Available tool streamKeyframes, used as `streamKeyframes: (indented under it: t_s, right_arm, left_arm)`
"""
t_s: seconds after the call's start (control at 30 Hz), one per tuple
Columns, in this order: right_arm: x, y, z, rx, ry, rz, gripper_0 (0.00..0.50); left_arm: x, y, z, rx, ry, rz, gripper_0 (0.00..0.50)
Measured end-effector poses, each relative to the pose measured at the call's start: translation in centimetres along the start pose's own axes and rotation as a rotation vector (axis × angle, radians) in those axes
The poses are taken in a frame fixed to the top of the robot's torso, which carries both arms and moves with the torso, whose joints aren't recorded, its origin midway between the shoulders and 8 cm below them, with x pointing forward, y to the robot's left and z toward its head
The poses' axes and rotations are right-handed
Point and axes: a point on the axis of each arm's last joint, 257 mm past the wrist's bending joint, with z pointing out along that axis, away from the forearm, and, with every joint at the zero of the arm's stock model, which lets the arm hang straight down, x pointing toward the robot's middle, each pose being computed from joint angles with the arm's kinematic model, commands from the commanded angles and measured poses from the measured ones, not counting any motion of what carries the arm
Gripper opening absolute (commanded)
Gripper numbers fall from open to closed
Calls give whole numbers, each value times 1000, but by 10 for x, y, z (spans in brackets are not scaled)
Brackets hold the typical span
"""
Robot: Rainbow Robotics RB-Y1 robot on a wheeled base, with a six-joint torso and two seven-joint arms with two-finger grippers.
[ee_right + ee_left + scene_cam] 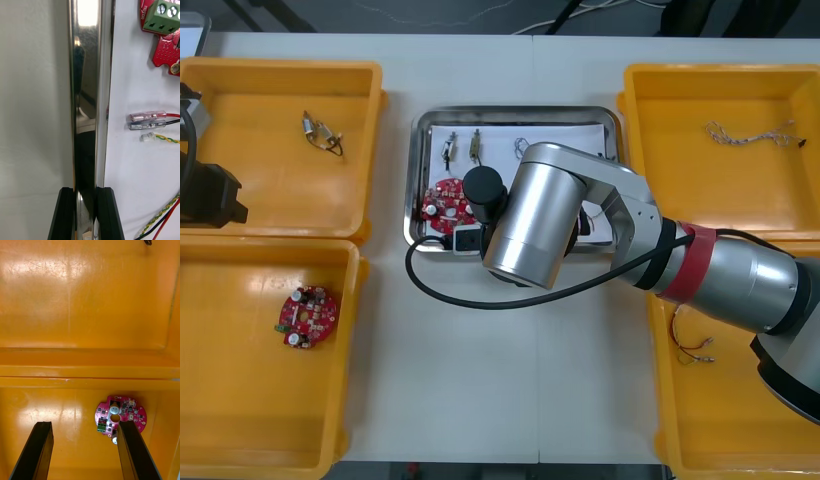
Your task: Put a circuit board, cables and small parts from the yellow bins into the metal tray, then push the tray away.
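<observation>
The metal tray (520, 112) lies between the bins, white inside. It holds a round red circuit board (446, 203) and two small metal parts (461, 147). My right arm (540, 215) reaches across the tray's near side and hides part of it. In the right wrist view my right gripper (87, 191) is shut on the tray's shiny rim (86, 93), one finger on each side. Just inside the rim are the circuit board (165, 45) and the red and black cable ends (148, 120). My left gripper (84, 423) hangs open over the left bins, to the left of another circuit board (120, 415).
The far-left yellow bin (280, 80) holds small metal parts (322, 135). A red circuit board (307, 317) lies in the near-left bin. A twisted cable (750, 135) is in the far-right bin, and a red and yellow cable (690, 340) in the near-right one.
</observation>
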Motion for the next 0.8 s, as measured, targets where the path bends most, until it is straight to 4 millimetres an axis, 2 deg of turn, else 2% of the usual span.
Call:
streamKeyframes:
  t_s: [0.8]
  right_arm:
    - [-3, -64, 10, 94, -48, -21, 0]
  left_arm:
    - [0, 0, 0, 0, 0, 0, 500]
